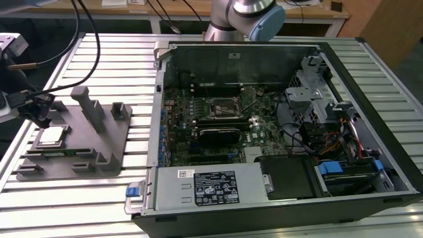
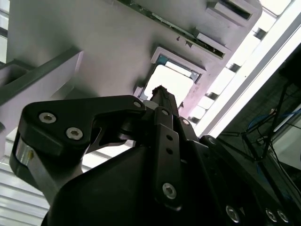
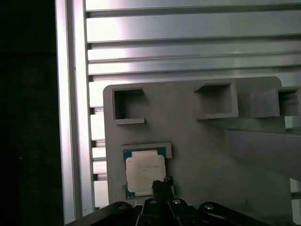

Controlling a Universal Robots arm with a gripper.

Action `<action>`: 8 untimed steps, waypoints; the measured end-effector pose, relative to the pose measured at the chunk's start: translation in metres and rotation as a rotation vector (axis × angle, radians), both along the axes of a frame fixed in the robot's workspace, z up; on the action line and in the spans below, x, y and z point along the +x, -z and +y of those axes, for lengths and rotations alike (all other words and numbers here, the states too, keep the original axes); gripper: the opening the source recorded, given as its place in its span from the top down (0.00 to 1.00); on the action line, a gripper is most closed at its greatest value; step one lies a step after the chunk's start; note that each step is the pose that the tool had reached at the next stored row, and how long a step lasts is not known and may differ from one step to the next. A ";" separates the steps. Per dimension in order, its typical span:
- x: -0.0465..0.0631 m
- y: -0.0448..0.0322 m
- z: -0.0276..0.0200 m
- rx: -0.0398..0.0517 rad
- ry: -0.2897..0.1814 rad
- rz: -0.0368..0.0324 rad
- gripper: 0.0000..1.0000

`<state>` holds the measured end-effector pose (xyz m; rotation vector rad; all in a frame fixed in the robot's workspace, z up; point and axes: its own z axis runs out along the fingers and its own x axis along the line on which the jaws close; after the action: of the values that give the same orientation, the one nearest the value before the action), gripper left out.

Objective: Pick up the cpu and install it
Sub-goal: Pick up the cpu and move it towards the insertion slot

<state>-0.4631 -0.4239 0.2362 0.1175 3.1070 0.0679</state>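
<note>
The cpu is a small square chip with a pale silver top. It lies flat in a shallow recess of the grey fixture block at the exterior view's left, outside the computer case. My gripper hangs just above and beside it, apart from it. In the first wrist view the dark tip of the gripper overlaps the corner of the cpu. In the second wrist view the cpu glares white just past the gripper. The fingertips sit together with no gap and hold nothing.
An open computer case lies on the slatted metal table, with the motherboard socket near its middle and a power supply at the front. Upright posts rise from the fixture beside the gripper. Cables trail over the table's left.
</note>
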 end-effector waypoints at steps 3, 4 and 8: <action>-0.001 0.0046 0.0000 -0.0001 0.000 0.0002 0.89; -0.002 0.0060 0.0000 -0.0001 0.000 0.0002 0.89; -0.007 0.0108 0.0000 0.0001 0.000 -0.0004 0.89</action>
<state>-0.4697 -0.4239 0.2254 0.1170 3.1066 0.0682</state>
